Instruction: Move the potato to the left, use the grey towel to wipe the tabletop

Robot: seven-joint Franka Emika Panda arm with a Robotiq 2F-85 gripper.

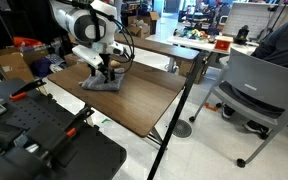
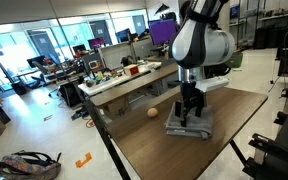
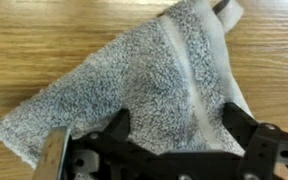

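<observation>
The grey towel [image 3: 154, 80] lies crumpled on the brown wooden tabletop [image 2: 234, 110]; it shows in both exterior views [image 1: 102, 85] [image 2: 189, 128]. My gripper [image 3: 179, 125] points straight down onto the towel, its two black fingers spread wide with towel pile between them. In both exterior views the gripper [image 1: 104, 70] [image 2: 189, 108] is low over the towel; I cannot tell whether the fingertips touch it. The small tan potato [image 2: 152, 112] rests on the table a short way from the towel, clear of the gripper.
A grey office chair [image 1: 259, 85] stands beside the table. Black equipment [image 1: 44, 140] sits close to the table's near edge. A cluttered desk [image 2: 124, 75] is behind the table, and a bag [image 2: 29, 165] lies on the floor.
</observation>
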